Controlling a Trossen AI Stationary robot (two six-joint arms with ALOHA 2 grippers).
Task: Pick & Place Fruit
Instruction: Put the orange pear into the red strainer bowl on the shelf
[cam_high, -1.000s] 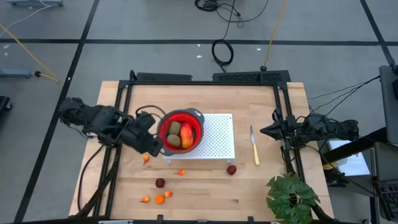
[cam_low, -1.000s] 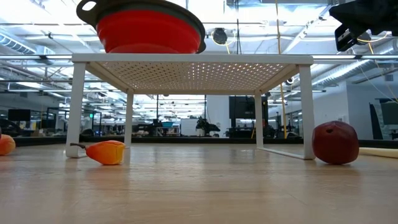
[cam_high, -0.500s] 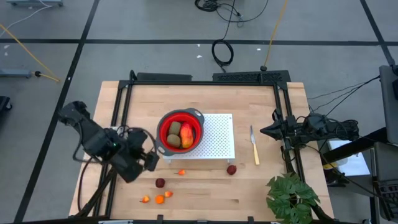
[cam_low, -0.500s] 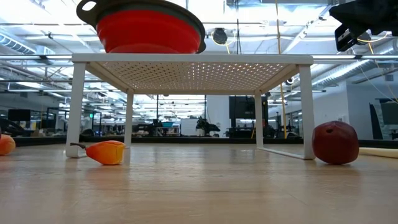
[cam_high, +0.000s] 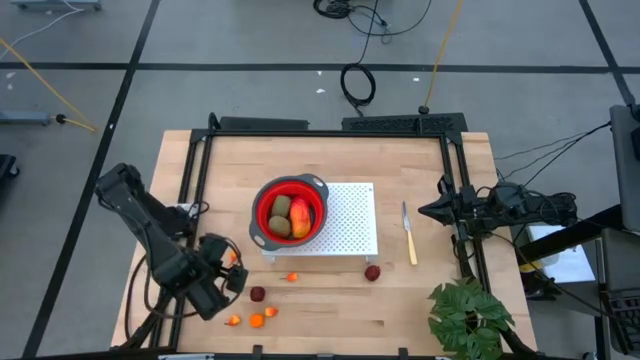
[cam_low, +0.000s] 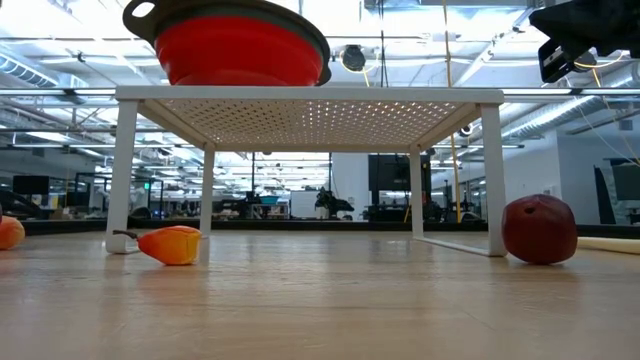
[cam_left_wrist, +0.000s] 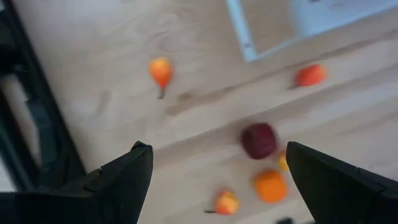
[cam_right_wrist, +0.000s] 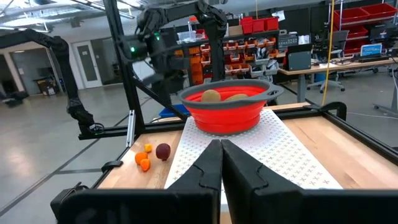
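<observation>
— Front edge of table, clock read on the high view, 12 at the far edge?
— Noted three small orange bits (cam_high: 256, 321) in a loose cluster, at 6 to 7 o'clock of a dark red ball (cam_high: 258, 294). Leafy plant (cam_high: 468, 315) at the front right corner.

— Left gripper (cam_high: 230, 280)?
— Found above the table at about 9 o'clock of that ball, fingers spread wide, holding nothing.

— Middle of table?
— One orange bit (cam_high: 291, 277) at 6 o'clock of the red bowl (cam_high: 262, 196). Second dark red ball (cam_high: 372, 272) at 4 o'clock, just beside the white rack (cam_high: 350, 215).

— Bowl contents?
— Mango (cam_high: 301, 217) and two olive-brown ovals (cam_high: 281, 208), bowl seated on the rack's left end.

— Right side?
— Knife (cam_high: 408, 232) flat beside the rack. Right gripper (cam_high: 430, 211) at 3 o'clock, fingers pressed together, empty.
</observation>
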